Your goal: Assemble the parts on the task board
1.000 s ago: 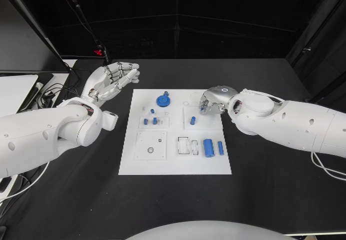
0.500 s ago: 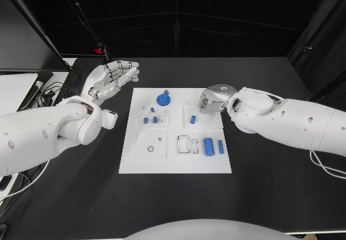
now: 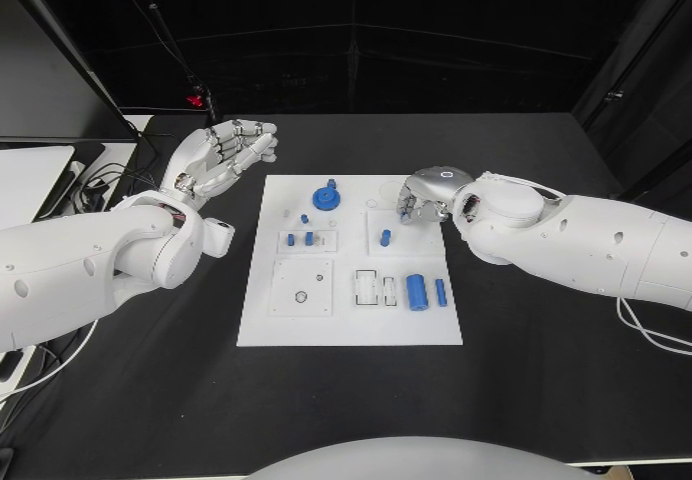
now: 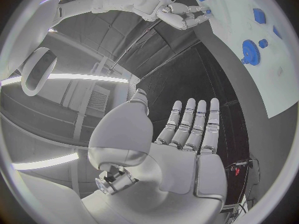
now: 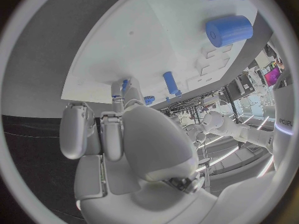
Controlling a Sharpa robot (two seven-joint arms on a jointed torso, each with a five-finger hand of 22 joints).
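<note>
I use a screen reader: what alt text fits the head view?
A white task board lies mid-table with small blue parts, among them a blue gear. The right hand hangs curled over the board's far right corner; the left hand is raised off its far left corner, fingers apart, holding nothing.

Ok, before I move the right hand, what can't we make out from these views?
- Right hand fingers, head view: folded under its own back, so whether they hold a part is unclear.
- Board under that hand: covered.
- Right wrist view: thumb and index fingertips show at a small blue part.
- Left hand: open, off the board.
</note>
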